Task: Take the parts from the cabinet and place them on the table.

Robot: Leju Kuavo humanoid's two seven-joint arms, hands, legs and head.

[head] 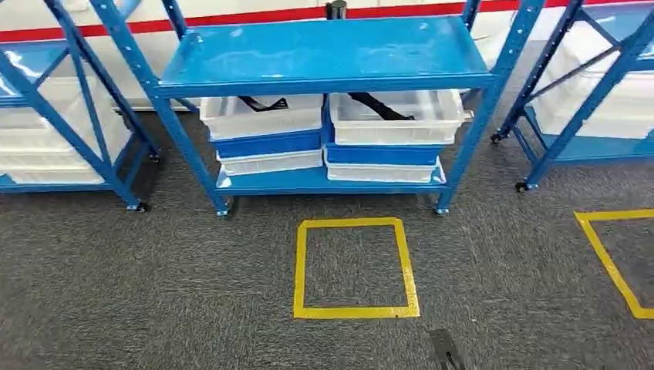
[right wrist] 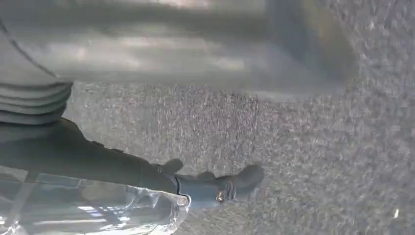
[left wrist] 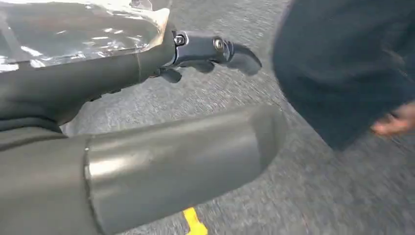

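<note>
We face a rack (head: pixel 324 54) with bins (head: pixel 262 116) stacked on its low shelf. A taped square (head: pixel 355 267) lies on the floor before it. More racks (head: pixel 62 116) stand either side.

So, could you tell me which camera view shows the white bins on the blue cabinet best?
The head view: both upper white bins sit side by side under the blue cabinet's top shelf, dark parts inside. The wrist views look at grey carpet past each hand, without bins.
</note>
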